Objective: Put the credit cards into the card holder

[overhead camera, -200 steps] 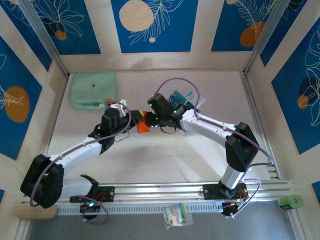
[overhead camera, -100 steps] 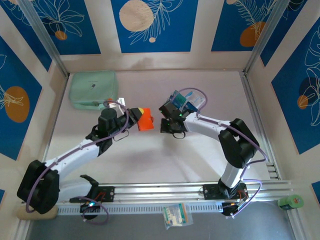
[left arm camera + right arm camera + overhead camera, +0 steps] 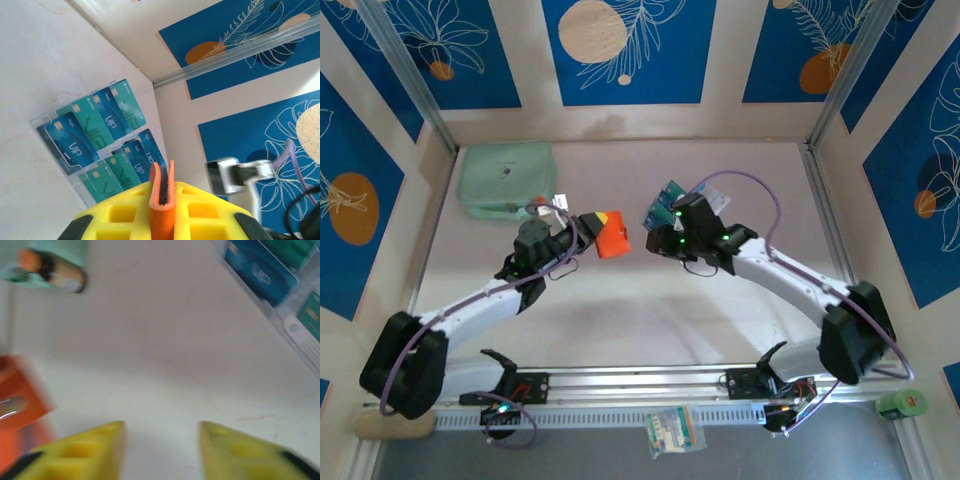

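The orange card holder (image 3: pixel 614 240) hangs above the table's middle, pinched edge-on in my shut left gripper (image 3: pixel 595 232). In the left wrist view its folded edge (image 3: pixel 162 197) sticks up between the yellow fingers (image 3: pixel 115 215). Several teal and blue credit cards (image 3: pixel 95 125) lie in a clear tray (image 3: pixel 37 122) beyond it, seen from above as the cards (image 3: pixel 667 200). My right gripper (image 3: pixel 660 222) hovers beside the cards, just right of the holder. Its jaws (image 3: pixel 160 440) stand open with only bare table between them. The holder (image 3: pixel 20 405) is a blur at that view's left and the cards (image 3: pixel 260 265) lie at its upper right.
A mint-green zip pouch (image 3: pixel 507 178) lies at the back left, with a small orange-topped object (image 3: pixel 55 272) by it. A sachet packet (image 3: pixel 673 432) and a green roll (image 3: pixel 902 404) sit off the front rail. Patterned walls enclose the table on three sides.
My right gripper has pulled back rightward from the card holder and opened; its arm has swung out to the right. The left gripper keeps hold of the holder, barely moved.
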